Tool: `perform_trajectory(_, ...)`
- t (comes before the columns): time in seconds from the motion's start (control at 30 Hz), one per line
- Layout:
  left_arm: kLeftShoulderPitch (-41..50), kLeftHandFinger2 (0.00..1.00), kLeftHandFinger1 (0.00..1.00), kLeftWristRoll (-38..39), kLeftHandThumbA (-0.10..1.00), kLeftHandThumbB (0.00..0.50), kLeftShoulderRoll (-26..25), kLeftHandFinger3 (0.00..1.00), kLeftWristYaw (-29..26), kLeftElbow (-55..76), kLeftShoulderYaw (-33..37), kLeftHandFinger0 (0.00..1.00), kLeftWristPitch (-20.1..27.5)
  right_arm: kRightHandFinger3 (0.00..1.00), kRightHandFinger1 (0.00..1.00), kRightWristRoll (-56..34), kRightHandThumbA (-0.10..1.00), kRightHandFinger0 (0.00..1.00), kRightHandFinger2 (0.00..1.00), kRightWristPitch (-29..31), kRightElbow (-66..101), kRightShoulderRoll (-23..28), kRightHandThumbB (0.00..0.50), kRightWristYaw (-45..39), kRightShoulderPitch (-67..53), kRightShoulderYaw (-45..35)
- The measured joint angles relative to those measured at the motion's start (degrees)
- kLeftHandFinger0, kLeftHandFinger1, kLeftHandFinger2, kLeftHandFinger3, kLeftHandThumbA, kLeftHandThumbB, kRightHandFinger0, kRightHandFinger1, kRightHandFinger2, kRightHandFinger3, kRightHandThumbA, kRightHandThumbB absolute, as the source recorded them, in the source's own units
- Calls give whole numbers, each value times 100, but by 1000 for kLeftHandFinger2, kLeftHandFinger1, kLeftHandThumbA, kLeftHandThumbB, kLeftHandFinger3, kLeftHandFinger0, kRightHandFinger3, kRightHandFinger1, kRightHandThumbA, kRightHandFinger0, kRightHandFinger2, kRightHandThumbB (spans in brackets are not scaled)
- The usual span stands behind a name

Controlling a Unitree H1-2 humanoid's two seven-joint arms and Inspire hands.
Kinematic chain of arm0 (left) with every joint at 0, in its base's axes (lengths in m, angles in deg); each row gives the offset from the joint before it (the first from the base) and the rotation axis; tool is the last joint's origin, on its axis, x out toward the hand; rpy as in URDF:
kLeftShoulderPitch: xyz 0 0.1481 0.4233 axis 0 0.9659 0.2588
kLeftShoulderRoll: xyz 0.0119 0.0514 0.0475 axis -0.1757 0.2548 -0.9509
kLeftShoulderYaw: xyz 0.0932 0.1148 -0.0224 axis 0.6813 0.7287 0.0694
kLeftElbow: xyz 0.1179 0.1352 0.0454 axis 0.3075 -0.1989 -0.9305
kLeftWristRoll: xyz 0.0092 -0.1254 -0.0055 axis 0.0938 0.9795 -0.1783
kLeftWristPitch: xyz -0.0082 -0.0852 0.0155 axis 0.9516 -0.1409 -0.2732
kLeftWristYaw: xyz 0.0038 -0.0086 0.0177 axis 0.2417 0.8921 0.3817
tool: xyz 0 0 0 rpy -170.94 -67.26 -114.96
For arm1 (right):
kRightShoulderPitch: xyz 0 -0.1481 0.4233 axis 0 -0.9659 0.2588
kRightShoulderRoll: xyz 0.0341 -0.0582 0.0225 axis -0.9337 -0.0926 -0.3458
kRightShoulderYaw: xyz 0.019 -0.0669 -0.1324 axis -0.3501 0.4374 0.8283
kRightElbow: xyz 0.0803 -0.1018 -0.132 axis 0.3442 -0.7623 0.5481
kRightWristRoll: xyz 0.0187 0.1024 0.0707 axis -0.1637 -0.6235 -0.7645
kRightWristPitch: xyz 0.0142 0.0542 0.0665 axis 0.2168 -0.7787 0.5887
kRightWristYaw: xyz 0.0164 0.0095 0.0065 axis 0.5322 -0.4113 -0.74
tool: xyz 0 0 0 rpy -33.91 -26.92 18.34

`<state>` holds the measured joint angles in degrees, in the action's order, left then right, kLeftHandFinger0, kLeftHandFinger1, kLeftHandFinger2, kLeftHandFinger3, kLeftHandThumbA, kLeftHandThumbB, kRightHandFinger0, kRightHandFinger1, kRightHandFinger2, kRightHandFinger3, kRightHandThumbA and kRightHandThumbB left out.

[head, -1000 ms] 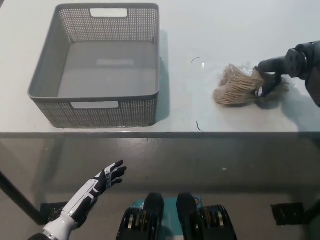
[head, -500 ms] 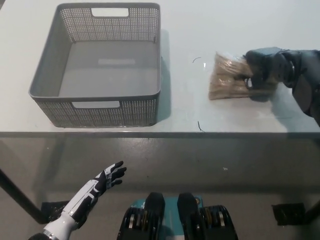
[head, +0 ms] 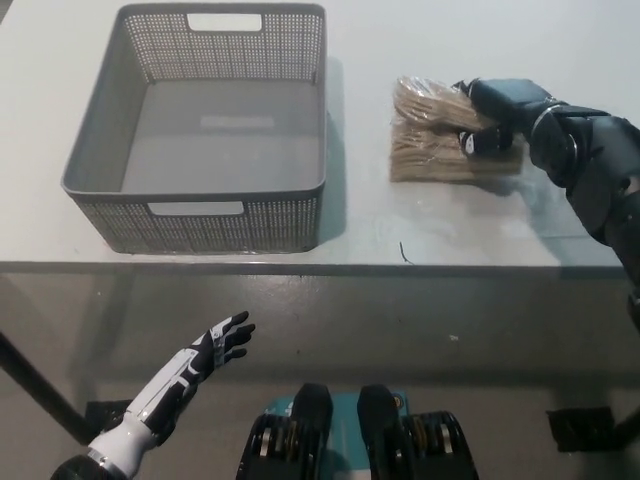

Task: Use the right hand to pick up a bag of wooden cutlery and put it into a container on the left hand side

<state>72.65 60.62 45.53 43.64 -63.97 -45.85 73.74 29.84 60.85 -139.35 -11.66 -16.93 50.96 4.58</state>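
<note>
Bag of wooden cutlery [head: 430,150]: clear packet of pale wooden pieces, to the right of the container with a gap between them. Its right end is under black fingers. Whether it rests on the surface or hangs just above it cannot be told.
Right robot hand [head: 497,115]: black, reaching in from the right edge, fingers clamped around the bag's right end.
Container [head: 230,222]: grey mesh basket with cut-out handles, standing on the left part of the surface.
Left robot hand [head: 222,343]: white, lower left, below the surface's front edge, fingers spread, holding nothing.
Surface [head: 450,230]: white, carries the basket.
</note>
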Motion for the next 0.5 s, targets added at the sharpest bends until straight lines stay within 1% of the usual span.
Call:
perform_trajectory(0.03, 0, 1000, 1000, 0, 1000, 440, 0, 1000, 3, 0, -1, 1000, 0, 972, 555, -11, -100, 24, 971, 15, -7, 11, 127, 29, 0, -28)
perform_trajectory(0.07, 0, 1000, 1000, 1, 1000, 441, 0, 1000, 6, 0, -1, 1000, -2, 978, 554, -38, -100, 13, 980, 35, -15, 24, 129, 69, 1, -88)
perform_trajectory(0.1, 0, 1000, 1000, 2, 1000, 442, 0, 1000, 11, -2, -1, 1000, -2, 1000, 550, -52, -100, 1, 968, 52, -16, 37, 120, 88, 1, -135)
perform_trajectory(0.17, 0, 1000, 1000, 4, 1000, 440, 0, 1000, 21, -7, -1, 1000, -2, 1000, 563, -83, -100, 0, 965, 85, -17, 76, 101, 126, 7, -241)
perform_trajectory(0.2, 0, 1000, 1000, 5, 1000, 432, 0, 1000, 26, -7, -2, 1000, -2, 1000, 565, -103, -100, 0, 967, 91, -17, 97, 99, 141, 14, -305)
perform_trajectory(0.23, 0, 1000, 1000, 7, 1000, 431, 0, 1000, 30, -7, -3, 1000, -2, 1000, 561, -119, -100, 0, 963, 94, -18, 114, 108, 155, 23, -352)
perform_trajectory(0.27, 0, 1000, 1000, 7, 1000, 431, 0, 1000, 37, -12, -3, 1000, 1, 1000, 515, -154, -100, 0, 890, 101, -18, 140, 29, 187, 37, -431)
perform_trajectory(0.3, 1, 1000, 1000, 8, 1000, 430, 0, 1000, 41, -16, -3, 1000, 3, 1000, 542, -185, -100, 23, 899, 105, -18, 160, 87, 214, 51, -497)
perform_trajectory(0.33, 1, 1000, 1000, 8, 1000, 436, 0, 1000, 50, -18, -3, 1000, 3, 1000, 572, -222, -100, 50, 929, 110, -18, 189, 96, 243, 78, -571)
perform_trajectory(0.37, 1, 1000, 1000, 10, 1000, 446, 0, 1000, 61, -19, -3, 1000, 3, 1000, 571, -268, -100, 57, 927, 117, -18, 213, 104, 271, 107, -659)
perform_trajectory(0.4, 2, 1000, 1000, 15, 1000, 445, 0, 1000, 72, -19, -3, 1000, 2, 985, 561, -323, -100, 51, 912, 128, -18, 237, 112, 298, 141, -804)
perform_trajectory(0.5, 5, 1000, 1000, 35, 1000, 445, 0, 1000, 97, -31, -6, 1000, 3, 969, 542, -516, -100, 44, 895, 137, -18, 280, 106, 378, 260, -1153)
